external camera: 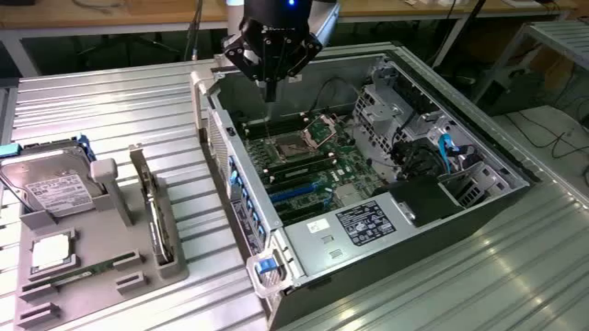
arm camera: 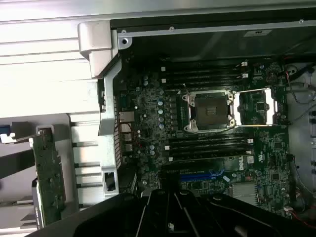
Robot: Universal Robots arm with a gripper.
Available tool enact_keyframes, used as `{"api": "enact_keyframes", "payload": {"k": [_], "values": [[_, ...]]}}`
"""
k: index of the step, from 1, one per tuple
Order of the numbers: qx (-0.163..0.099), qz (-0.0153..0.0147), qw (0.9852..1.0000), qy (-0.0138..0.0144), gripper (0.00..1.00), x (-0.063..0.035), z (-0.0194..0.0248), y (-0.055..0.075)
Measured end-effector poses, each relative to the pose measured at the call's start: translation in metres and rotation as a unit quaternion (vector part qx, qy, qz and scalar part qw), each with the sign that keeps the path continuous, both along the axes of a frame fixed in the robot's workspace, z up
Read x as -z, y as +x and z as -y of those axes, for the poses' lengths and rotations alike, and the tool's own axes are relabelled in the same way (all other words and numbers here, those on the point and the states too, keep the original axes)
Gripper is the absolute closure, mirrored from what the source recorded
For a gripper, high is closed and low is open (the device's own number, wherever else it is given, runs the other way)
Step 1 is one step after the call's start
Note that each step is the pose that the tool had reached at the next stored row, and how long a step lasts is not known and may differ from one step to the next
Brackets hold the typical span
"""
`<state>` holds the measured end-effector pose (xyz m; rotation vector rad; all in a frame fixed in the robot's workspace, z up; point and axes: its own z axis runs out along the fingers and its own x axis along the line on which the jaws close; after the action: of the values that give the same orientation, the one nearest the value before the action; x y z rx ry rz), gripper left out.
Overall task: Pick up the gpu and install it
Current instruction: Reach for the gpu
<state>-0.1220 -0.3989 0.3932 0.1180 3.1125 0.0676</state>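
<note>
Ribbed metal counter [external camera: 120,103]; in the exterior view the end effector [external camera: 270,93] hangs clenched and empty over the open computer case [external camera: 414,276]. The gpu [external camera: 154,214] stands on edge in the gray tray [external camera: 87,231] at the exterior view's left, well apart. The wrist view looks onto the motherboard [arm camera: 212,113], with the gpu [arm camera: 48,173] outside the case wall.

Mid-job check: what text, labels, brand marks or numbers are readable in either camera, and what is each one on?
No text can be read as words in either view.
hard drive label: white, printed lines, too small to read.
power supply label: black with white print, too blurred to read.
small white sticker beside it: unreadable.
case sticker on the chassis wall: unreadable.
</note>
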Motion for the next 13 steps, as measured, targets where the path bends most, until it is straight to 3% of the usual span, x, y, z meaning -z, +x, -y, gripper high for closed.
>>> {"api": "enact_keyframes", "payload": {"k": [13], "values": [[0.000, 0.0012, 1.0000, 0.0000, 0.90, 0.0000, 0.0004, -0.055]]}}
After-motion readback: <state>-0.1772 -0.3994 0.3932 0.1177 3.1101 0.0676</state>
